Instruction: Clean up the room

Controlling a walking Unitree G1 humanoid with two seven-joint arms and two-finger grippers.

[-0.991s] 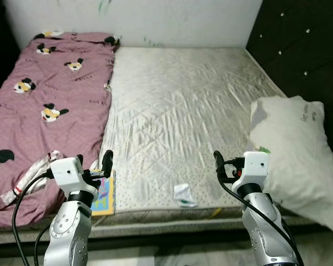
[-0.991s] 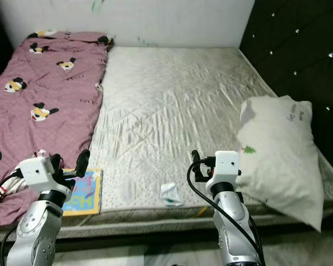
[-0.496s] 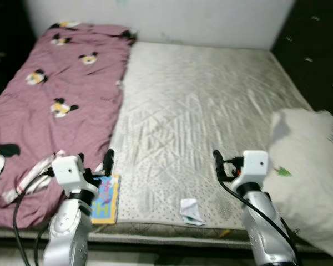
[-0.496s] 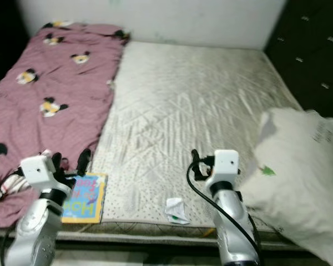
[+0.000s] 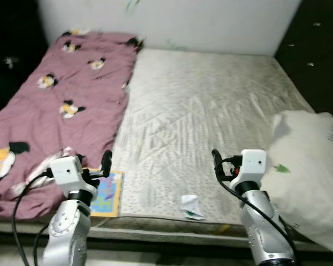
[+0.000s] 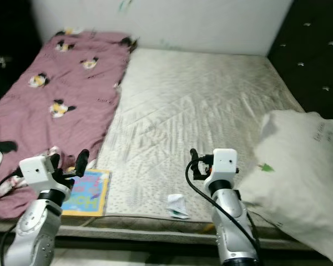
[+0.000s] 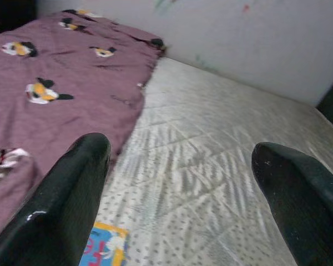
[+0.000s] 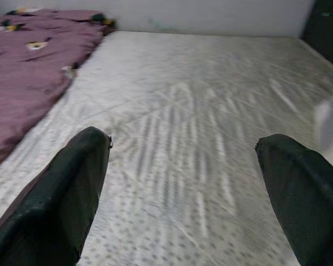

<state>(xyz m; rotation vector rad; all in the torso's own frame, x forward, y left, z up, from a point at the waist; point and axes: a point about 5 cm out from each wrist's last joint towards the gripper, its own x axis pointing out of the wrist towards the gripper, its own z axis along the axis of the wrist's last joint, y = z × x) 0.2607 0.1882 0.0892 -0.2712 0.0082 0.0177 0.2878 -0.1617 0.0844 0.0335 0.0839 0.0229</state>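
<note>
Left gripper [image 5: 104,164] and right gripper [image 5: 215,163]: both held up at the near edge of the mattress [image 5: 211,105], fingers spread wide in the wrist views, nothing between them.

Step in hand, as judged: approach and survey; no pickup begun.

Nearest clutter: a colourful booklet [image 5: 106,192] flat at the near edge, just beside and slightly below the left gripper, partly hidden by that arm. A crumpled white scrap [image 5: 191,205] (paper or wrapper, cannot tell) lies at the same edge between the two arms, closer to the right gripper, apart from both.

Right of the right arm: white pillow [image 5: 311,160], overhanging the bed's edge.

Farther left: pink cartoon blanket [image 5: 61,105], running to the far wall.

Next move likely calls for lowering one gripper onto the booklet or scrap; thin flat items, so an edge pinch is needed.
</note>
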